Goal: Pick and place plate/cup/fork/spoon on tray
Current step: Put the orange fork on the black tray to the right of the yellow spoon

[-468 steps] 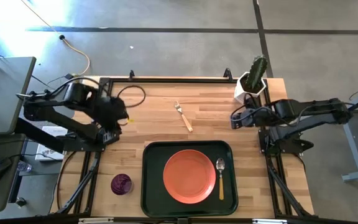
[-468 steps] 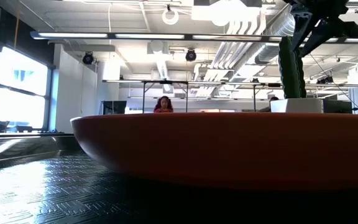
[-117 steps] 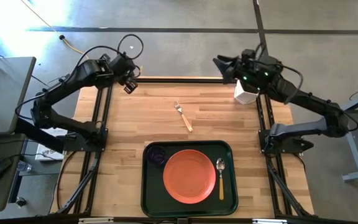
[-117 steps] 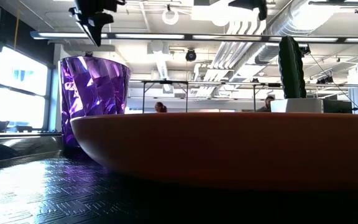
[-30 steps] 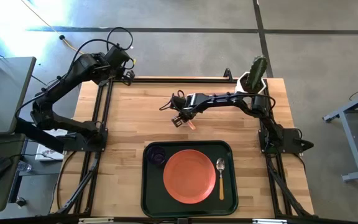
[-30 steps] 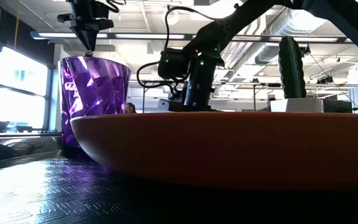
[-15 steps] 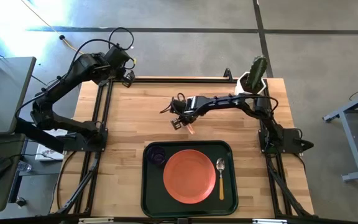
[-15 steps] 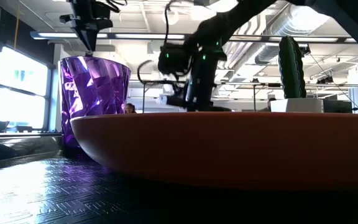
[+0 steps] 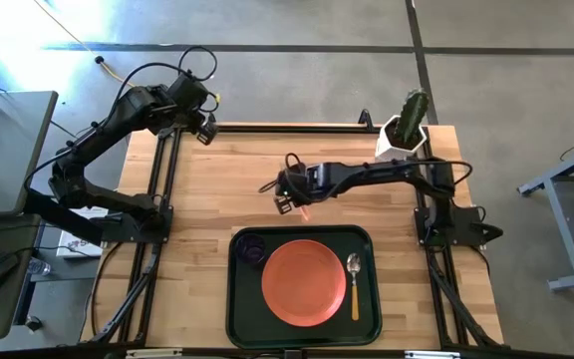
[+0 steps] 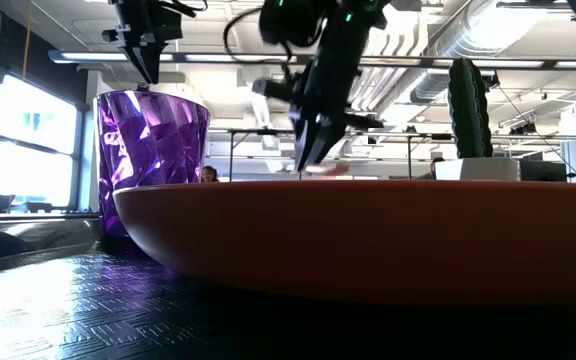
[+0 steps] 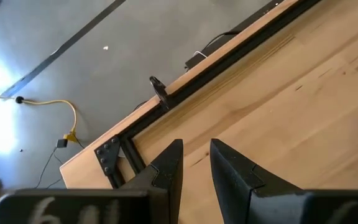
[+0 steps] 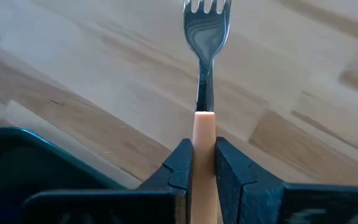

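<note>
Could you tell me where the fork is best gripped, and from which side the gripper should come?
Grip the fork on its wooden handle, coming from above with the fingers across it. The handle is straight and narrow enough for the fingers to clamp its two sides, leaving the tines free. The right gripper holds it exactly so now.

The whole table [image 9: 267,170] is seen from straight above in the high view. The low view is set at tray level, almost against the plate [image 10: 368,235], facing the room. The table's far edge is faced closely by the left wrist view; the fork [image 12: 205,37] is seen close by the right wrist view
</note>
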You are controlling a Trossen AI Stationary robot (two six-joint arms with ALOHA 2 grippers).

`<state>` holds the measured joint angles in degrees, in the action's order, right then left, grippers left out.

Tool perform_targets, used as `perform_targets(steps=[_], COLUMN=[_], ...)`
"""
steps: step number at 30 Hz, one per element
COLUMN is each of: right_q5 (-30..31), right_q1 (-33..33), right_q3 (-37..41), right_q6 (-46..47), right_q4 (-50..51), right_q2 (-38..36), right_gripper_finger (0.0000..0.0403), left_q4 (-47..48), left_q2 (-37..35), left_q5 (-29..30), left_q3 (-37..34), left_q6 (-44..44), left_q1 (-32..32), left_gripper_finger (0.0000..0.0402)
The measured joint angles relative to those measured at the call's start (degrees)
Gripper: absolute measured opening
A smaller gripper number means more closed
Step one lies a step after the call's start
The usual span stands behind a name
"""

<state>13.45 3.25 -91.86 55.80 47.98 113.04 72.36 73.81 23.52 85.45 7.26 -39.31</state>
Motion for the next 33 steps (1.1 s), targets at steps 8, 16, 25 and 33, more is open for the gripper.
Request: perform_targets(steps=[8,16,25,33], right_q5=[6.32,8.65,10.43,10.42], right_q1=[-4.95,-9.54,-15.40,-21.48], right_q3=[-0.04,-0.10,-0.10,-0.10], right_q6=[9.14,22.21,37.62,49.21], right_q4=[8.89,17.78,27.36,36.11], right_q2=[-5.70,-7.73,-7.81,-7.81], right_gripper_finger=[0.0025,0.0025,0.0025,0.0025], left_q4=[-0.05,-0.06,-0.06,-0.04], left_q2=[0.01,0.01,0.00,0.01], left_q5=[-0.53,-0.53,-0.49,-0.49], left_q3=[0.00,0.00,0.00,0.00], left_q6=[-0.01,-0.01,-0.01,0.00], left_q1=[0.00,-0.02,-0.04,-0.04], left_gripper_finger=[0.0072,0.0072,0.0072,0.0072])
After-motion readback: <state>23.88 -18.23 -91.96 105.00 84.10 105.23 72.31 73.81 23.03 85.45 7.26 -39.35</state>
